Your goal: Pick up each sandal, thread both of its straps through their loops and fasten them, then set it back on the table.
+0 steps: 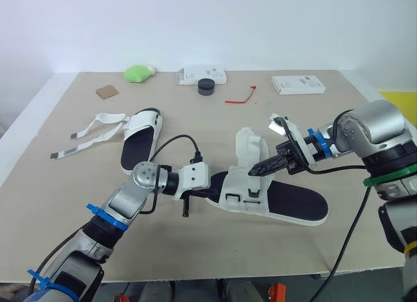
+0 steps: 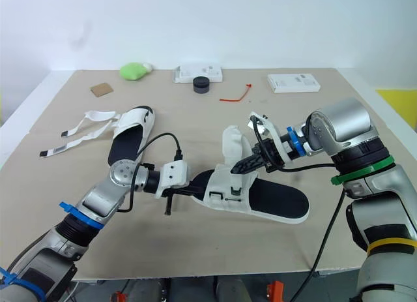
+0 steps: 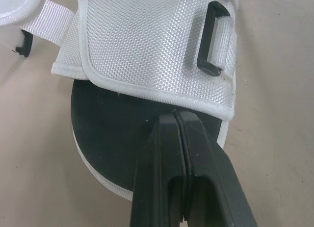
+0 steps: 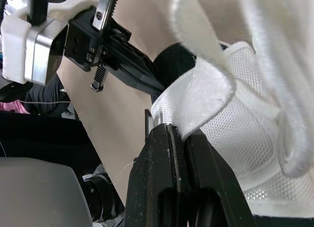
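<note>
- Closest in, the left gripper is seen with fingers pressed together, tips laid on the black footbed at the toe of the near sandal, at the middle of the table.
- The strap is pinched by the right gripper, its forearm reached in level from the right.
- The strap end is best fed squarely through the black loop while the sole is pinned.
- The second sandal is seen unfastened, far left.

We see a silver-grey metal left arm and right arm with rounded joints, blue bands and black cables; the right adds green and yellow bands. The left hand and right hand have black fingers.
</note>
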You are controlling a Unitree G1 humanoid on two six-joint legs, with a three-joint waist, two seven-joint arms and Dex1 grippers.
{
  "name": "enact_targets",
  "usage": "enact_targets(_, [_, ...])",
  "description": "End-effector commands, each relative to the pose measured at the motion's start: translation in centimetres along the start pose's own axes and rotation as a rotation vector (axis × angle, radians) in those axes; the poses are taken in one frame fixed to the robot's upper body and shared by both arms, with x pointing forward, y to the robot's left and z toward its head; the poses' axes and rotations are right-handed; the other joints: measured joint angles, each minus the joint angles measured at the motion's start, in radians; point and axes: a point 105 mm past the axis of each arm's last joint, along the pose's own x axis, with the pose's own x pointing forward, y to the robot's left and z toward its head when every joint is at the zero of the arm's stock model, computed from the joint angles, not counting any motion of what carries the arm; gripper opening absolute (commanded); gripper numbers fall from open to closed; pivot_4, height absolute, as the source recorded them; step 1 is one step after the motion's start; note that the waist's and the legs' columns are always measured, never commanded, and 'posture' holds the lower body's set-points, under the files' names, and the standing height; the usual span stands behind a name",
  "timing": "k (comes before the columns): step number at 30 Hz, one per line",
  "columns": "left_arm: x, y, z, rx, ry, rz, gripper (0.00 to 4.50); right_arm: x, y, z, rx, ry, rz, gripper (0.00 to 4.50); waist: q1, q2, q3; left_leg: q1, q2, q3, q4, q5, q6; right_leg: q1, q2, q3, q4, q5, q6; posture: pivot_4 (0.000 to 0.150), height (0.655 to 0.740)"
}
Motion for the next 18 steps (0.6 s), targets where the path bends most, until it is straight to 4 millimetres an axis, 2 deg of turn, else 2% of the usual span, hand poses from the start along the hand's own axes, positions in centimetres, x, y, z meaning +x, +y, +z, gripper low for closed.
enact_targets(1, [0.3,-0.6,-2.0,-0.026,0.083,-0.018,0.00,-0.9,0.7,0.7,-0.038,-0.032,0.005,0.04,0.000,0.000,0.000,0.000,0.000,0.000,0.000,0.000,0.000,0.000,0.000,0.000,0.000,0.000,0.000,0.150,0.7400])
enact_targets(8, [0.4,-0.5,-1.9,-0.014,0.085,-0.016,0.00,-0.6,1.7,0.4,-0.013,-0.012,0.049,0.04,0.000,0.000,0.000,0.000,0.000,0.000,0.000,0.000,0.000,0.000,0.000,0.000,0.000,0.000,0.000,0.150,0.7400])
enact_targets(12, [0.4,-0.5,-1.9,-0.014,0.082,-0.017,0.00,-0.8,2.7,1.6,0.013,-0.053,0.104,0.04,0.000,0.000,0.000,0.000,0.000,0.000,0.000,0.000,0.000,0.000,0.000,0.000,0.000,0.000,0.000,0.150,0.7400])
enact_targets(18, [0.5,-0.5,-2.0,-0.019,0.079,-0.013,0.00,-0.4,2.3,0.5,0.020,-0.016,0.088,0.04,0.001,0.000,0.000,0.000,0.000,0.000,0.001,0.000,0.000,0.000,0.000,0.000,0.000,0.000,0.000,0.150,0.7400])
